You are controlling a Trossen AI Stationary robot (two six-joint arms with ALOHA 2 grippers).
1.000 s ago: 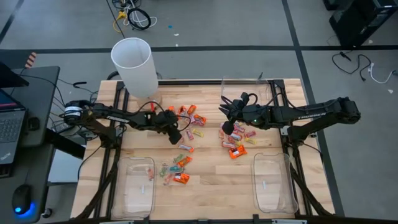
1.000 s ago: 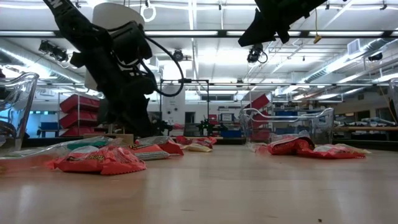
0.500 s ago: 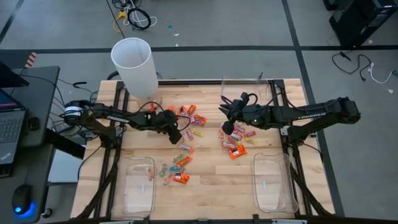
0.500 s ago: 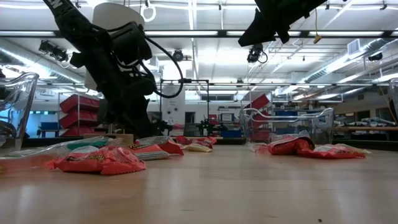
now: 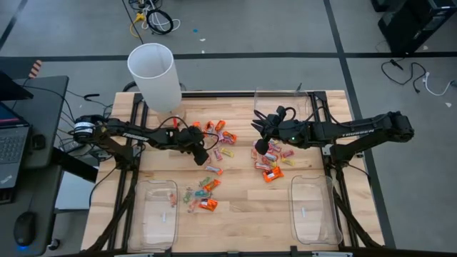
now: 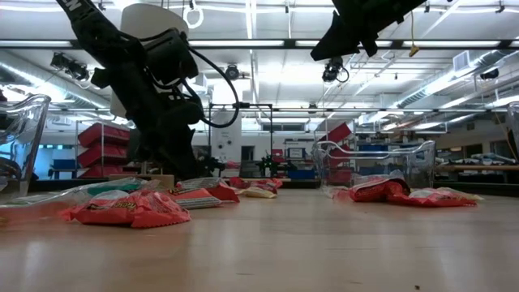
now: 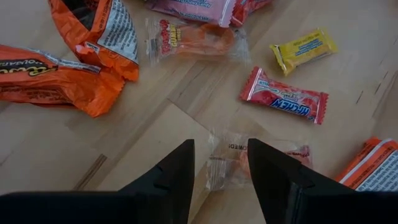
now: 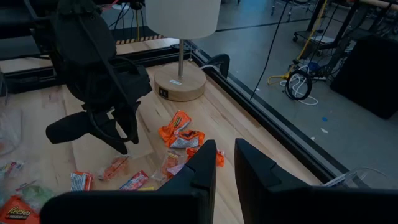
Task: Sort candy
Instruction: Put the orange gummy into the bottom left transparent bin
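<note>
Pale wooden table (image 5: 239, 203) strewn with candy.
Near the back left corner, a lamp (image 5: 153, 75) with a white shade, standing on a round wooden base. Just in front of the lamp, toward the table's middle, a scatter of candy (image 5: 218, 133) in orange, pink and yellow wrappers. Farther from the lamp, to the right of centre, a tighter cluster (image 5: 270, 163) of red and orange pieces. Toward the front, a smaller group (image 5: 203, 191) with green and orange wrappers. At the front left corner, a clear tray (image 5: 157, 214); at the front right, a second clear tray (image 5: 314, 209); at the back edge, right of the lamp, a third clear tray (image 5: 282, 101).
</note>
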